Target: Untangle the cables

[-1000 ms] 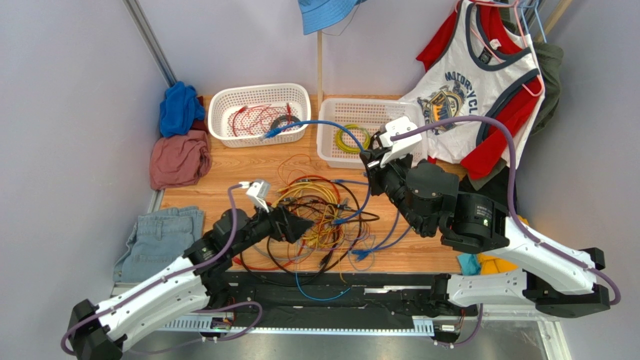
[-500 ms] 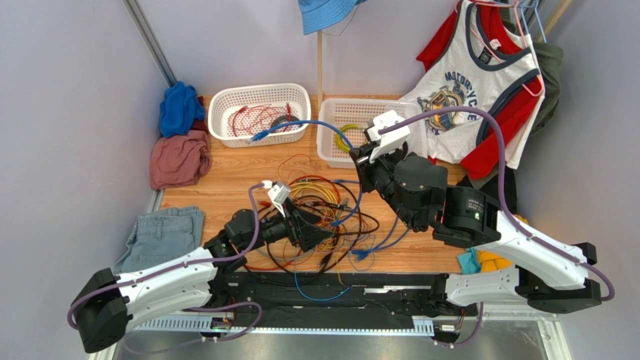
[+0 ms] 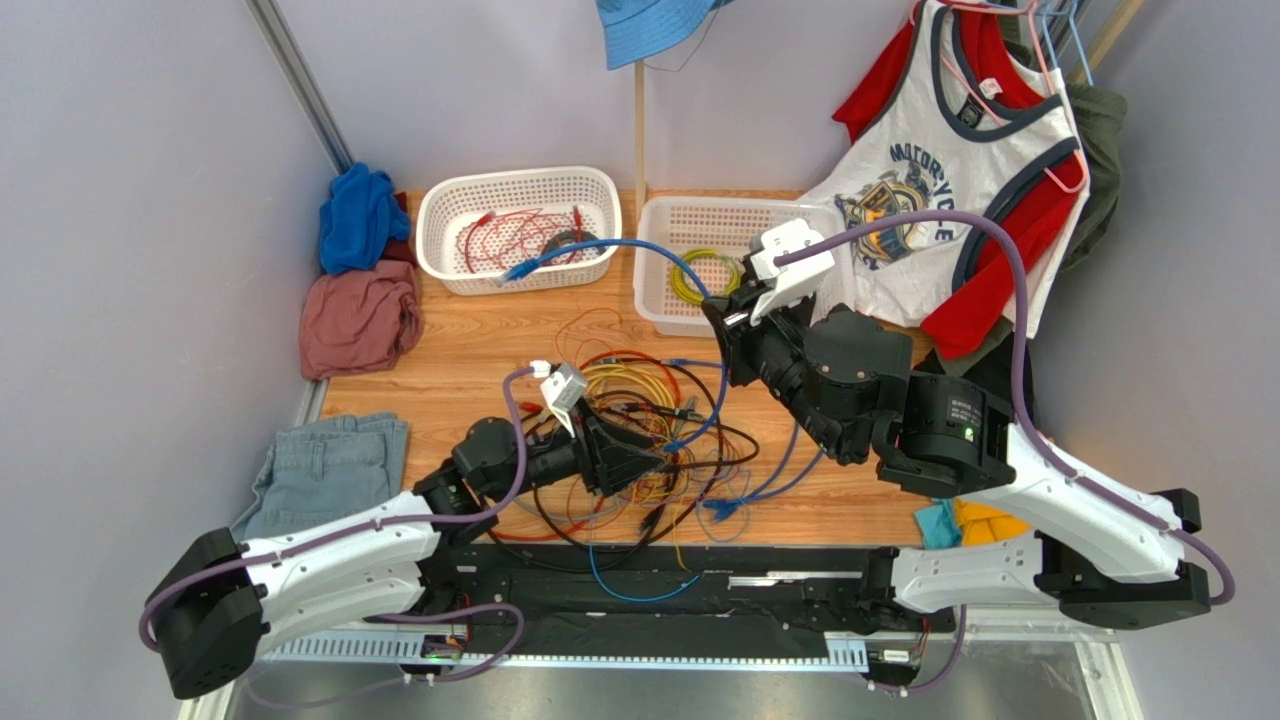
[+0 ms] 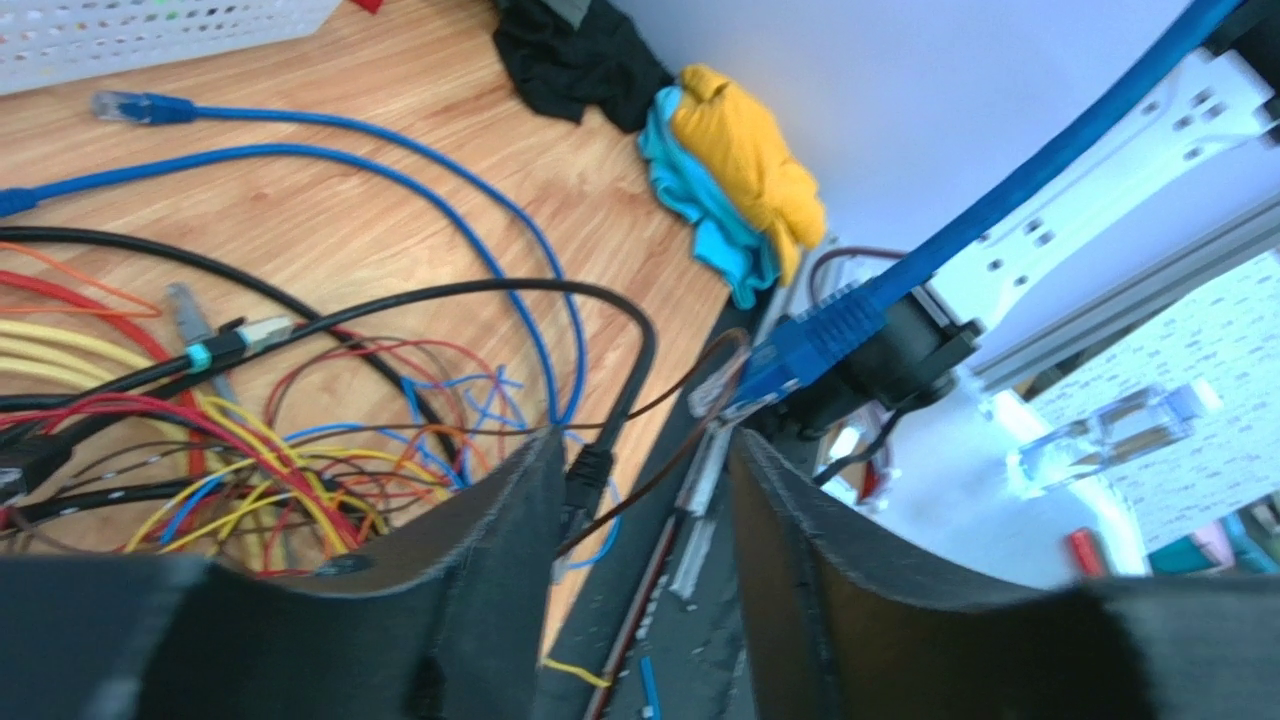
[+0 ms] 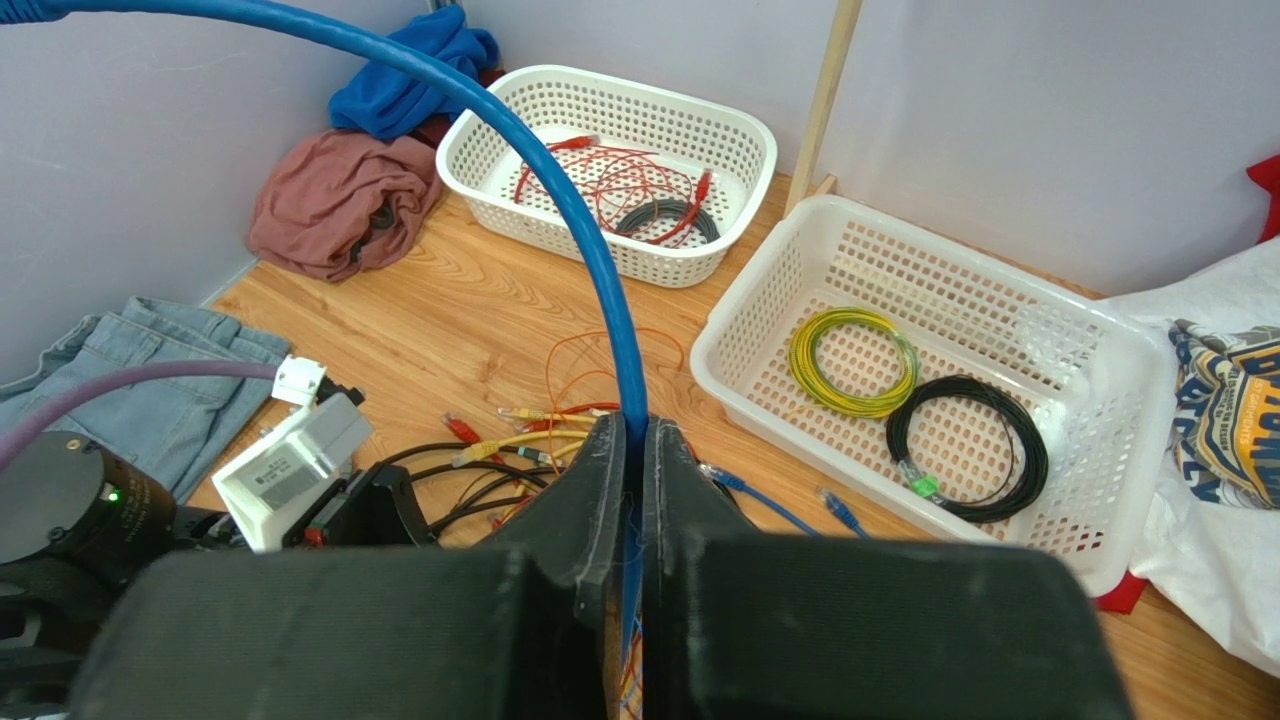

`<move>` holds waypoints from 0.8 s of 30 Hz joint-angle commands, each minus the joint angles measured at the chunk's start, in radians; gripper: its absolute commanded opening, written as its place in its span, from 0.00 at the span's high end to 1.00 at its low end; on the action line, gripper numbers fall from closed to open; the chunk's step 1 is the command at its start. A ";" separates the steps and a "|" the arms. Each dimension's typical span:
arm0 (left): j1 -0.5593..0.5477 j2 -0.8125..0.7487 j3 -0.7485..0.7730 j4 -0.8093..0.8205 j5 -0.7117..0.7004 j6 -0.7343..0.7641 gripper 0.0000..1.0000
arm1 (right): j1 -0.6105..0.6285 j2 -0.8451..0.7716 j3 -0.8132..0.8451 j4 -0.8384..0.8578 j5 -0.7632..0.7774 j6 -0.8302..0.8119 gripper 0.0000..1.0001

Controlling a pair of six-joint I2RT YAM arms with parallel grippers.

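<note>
The cables point(image 3: 661, 428) lie in a loose tangle of black, red, yellow, orange and blue on the wooden table. My left gripper point(image 3: 643, 455) hovers over the tangle's near side. In the left wrist view that gripper point(image 4: 639, 465) has its jaws apart, with a black plug point(image 4: 586, 474) and a thin dark wire showing in the gap, neither pinched. My right gripper point(image 3: 724, 320) is raised over the tangle's far right. It point(image 5: 643, 435) is shut on a blue cable point(image 5: 556, 180), which arcs up and left to a plug above the left basket point(image 3: 519, 272).
A white basket point(image 3: 436, 210) at the back left holds red cables and a dark coil. A second basket point(image 3: 649, 300) holds yellow-green and black coils. Clothes lie around: blue point(image 3: 361, 215), pink point(image 3: 358, 315), jeans point(image 3: 323, 465), a tank top point(image 3: 932, 180). A wooden pole point(image 3: 640, 135) stands between the baskets.
My left arm has moved right over the tangle, and its jaws have narrowed. My right gripper has shifted slightly left, still holding the blue cable.
</note>
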 commanded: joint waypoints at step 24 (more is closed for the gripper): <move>0.138 -0.236 0.392 -0.638 -0.407 0.120 1.00 | -0.003 -0.099 -0.200 0.014 0.012 0.071 1.00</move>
